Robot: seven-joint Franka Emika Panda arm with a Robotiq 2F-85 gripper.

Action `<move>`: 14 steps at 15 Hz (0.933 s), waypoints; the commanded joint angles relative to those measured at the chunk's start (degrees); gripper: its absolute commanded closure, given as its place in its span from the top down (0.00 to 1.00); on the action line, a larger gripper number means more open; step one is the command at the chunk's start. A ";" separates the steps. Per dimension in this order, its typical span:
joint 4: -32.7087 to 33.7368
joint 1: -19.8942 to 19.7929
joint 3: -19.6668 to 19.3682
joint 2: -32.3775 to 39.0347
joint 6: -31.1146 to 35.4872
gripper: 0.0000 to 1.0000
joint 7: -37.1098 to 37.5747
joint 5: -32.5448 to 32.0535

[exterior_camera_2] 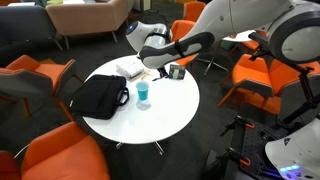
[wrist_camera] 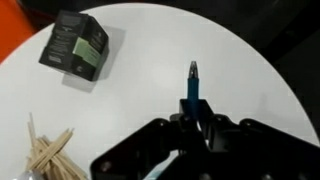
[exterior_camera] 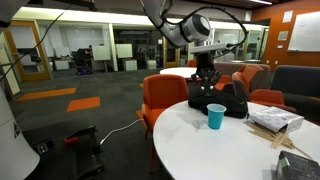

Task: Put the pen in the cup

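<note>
Several pale sticks (wrist_camera: 45,150) are lying fanned out at the lower left of the wrist view, on the white round worktop (wrist_camera: 150,60). Up and right of them a dark box (wrist_camera: 78,47) with a green label is sitting near the worktop's edge, well apart from the sticks. Right of centre the pen (wrist_camera: 192,85) is pointing away from the camera, its lower end disappearing between the fingers of the hand (wrist_camera: 193,112). The hand is clenching on the pen, and the pen's tip is showing against bare worktop. The tip is not touching the surface.

In an exterior view, the black bag (exterior_camera_2: 100,97) is lying on the left part of the worktop (exterior_camera_2: 170,105). The box (exterior_camera_2: 130,68) is sitting near the far edge. The cup (exterior_camera_2: 143,93) is standing upright just beside the bag, on its right. Farther right, the hand (exterior_camera_2: 176,71) is hanging over the far right part of the worktop, apart from the cup, with the arm (exterior_camera_2: 250,30) reaching in from the right.

In an exterior view, the hand (exterior_camera: 205,80) is showing in front of the bag (exterior_camera: 230,102), and the cup (exterior_camera: 216,117) is standing in front of the bag. The pen is too small to make out in this view.
</note>
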 commanded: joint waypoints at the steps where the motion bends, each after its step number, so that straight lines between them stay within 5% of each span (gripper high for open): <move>1: 8.46 0.97 -1.50 4.95 -7.93 0.01 -4.52 -3.35; 7: 21.85 3.10 -3.26 15.31 -18.21 0.01 -11.99 -9.21; 14: 34.64 5.83 -5.70 24.31 -15.95 0.01 -13.70 -11.52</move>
